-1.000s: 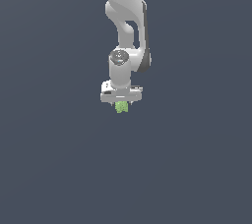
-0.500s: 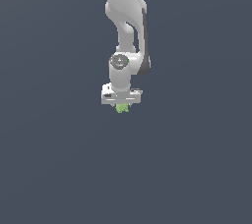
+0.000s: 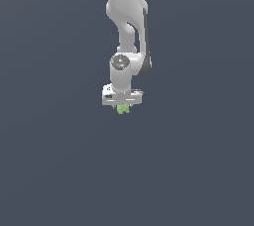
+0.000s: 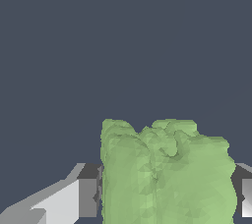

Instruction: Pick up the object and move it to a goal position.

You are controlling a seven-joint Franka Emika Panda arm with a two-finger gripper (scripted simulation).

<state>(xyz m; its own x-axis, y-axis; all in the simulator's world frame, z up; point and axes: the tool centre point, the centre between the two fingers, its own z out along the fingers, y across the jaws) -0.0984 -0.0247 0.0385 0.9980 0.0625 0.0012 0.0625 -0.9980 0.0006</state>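
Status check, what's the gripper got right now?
Gripper shut on green clump. Clump pokes out below the fingers. Nothing else in view.

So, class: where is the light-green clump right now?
In the exterior view, the clump sits near centre, directly under the white gripper, held between its fingers.

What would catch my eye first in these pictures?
The white arm hanging down the middle of a plain dark grey scene, seen from outside. Then the light-green lumpy clump pinched in the tool at its lower end. In the wrist view, the clump fills the space between the fingers.
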